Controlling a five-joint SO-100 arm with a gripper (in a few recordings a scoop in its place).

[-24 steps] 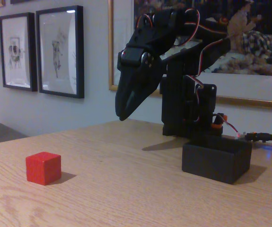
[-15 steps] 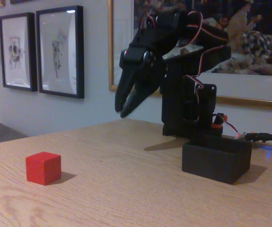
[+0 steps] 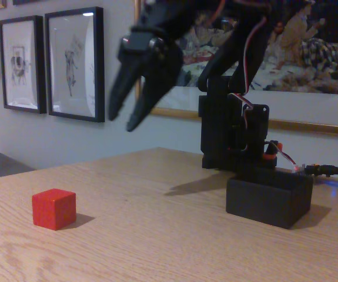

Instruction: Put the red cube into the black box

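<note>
Fixed view, low angle across a wooden desk (image 3: pixel 157 235). The red cube (image 3: pixel 53 208) sits on the desk at near left, flat on one face, one vertical edge turned roughly toward the camera, nothing touching it. The black box (image 3: pixel 268 201) sits on the desk at right, just in front of the arm's base (image 3: pixel 233 129), open top up; its inside can't be seen from this angle. Cube and box are well apart, with bare desk between them.

The gripper (image 3: pixel 121 120) is raised high above the desk, tips pointing down and slightly left. The jaws are released: two dark fingers splayed with a clear gap of wall showing between them, nothing held. There is some motion blur on the fingers.

Key relation: the cube lies down and to the left of the jaws, and nearer the camera, so far below them that no contact is close. The box is on the opposite side, to the right of the jaws and low. A cube has no long axis, so any pair of opposite faces would do; judging by the turned edge, the jaws may need a wrist twist to close on flat faces rather than corners, though how the jaws line up with it in depth cannot be read from this one side view.

Step in hand, as a judgement: reach toward the cube, pick not yet begun. Task is at an early stage. Framed pictures (image 3: pixel 74 61) hang on the far wall, irrelevant.
</note>
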